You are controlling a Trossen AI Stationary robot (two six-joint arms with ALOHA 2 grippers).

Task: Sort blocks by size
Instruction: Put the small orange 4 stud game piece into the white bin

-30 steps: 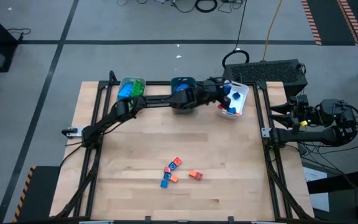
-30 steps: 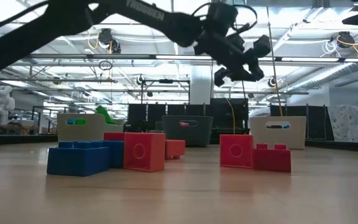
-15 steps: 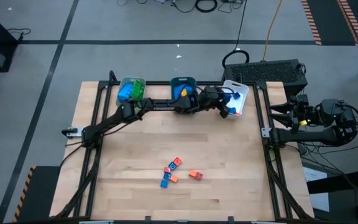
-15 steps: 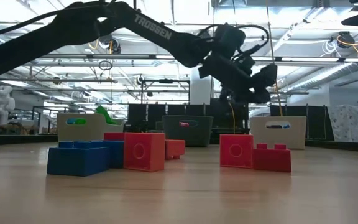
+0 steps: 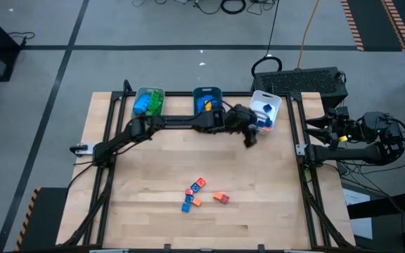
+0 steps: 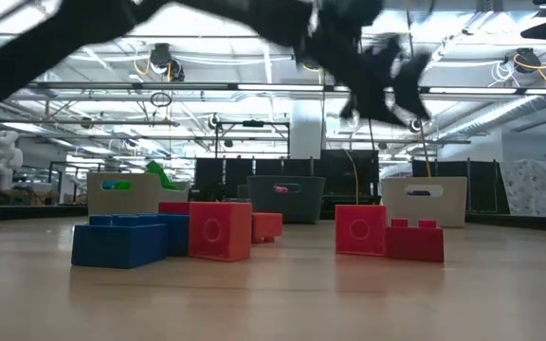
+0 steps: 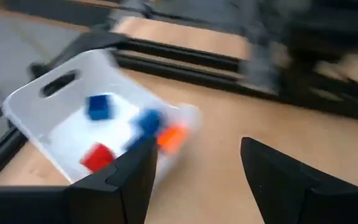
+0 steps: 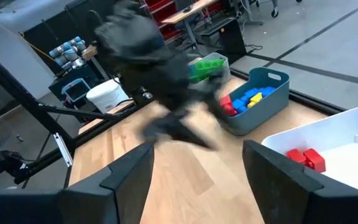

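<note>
Blocks (image 5: 201, 194) lie loose in a small cluster on the near half of the wooden table (image 5: 153, 183), well apart from the 3 bins at the far edge. More blocks sit inside those bins: blue and green in the grey bin (image 5: 148, 100), yellow, blue and red in the teal bin (image 5: 206, 98), blue, red and orange in the white bin (image 5: 266, 110).

The left gripper (image 5: 250, 135) hangs above the table just beside the white bin, fingers spread, nothing between them. The left arm stretches across in front of the teal bin. The right gripper (image 8: 197, 180) waits off the table's right side, fingers spread and empty.

The low view shows the loose blocks close up: a blue block (image 6: 121, 239), a red block (image 6: 221, 229) beside it, and several more red and orange blocks (image 6: 389, 233), with the 3 bins behind. The left wrist view shows the contents of the white bin, which the low view hides.

Beyond the table is a large hall with ceiling lights and a grey floor.
</note>
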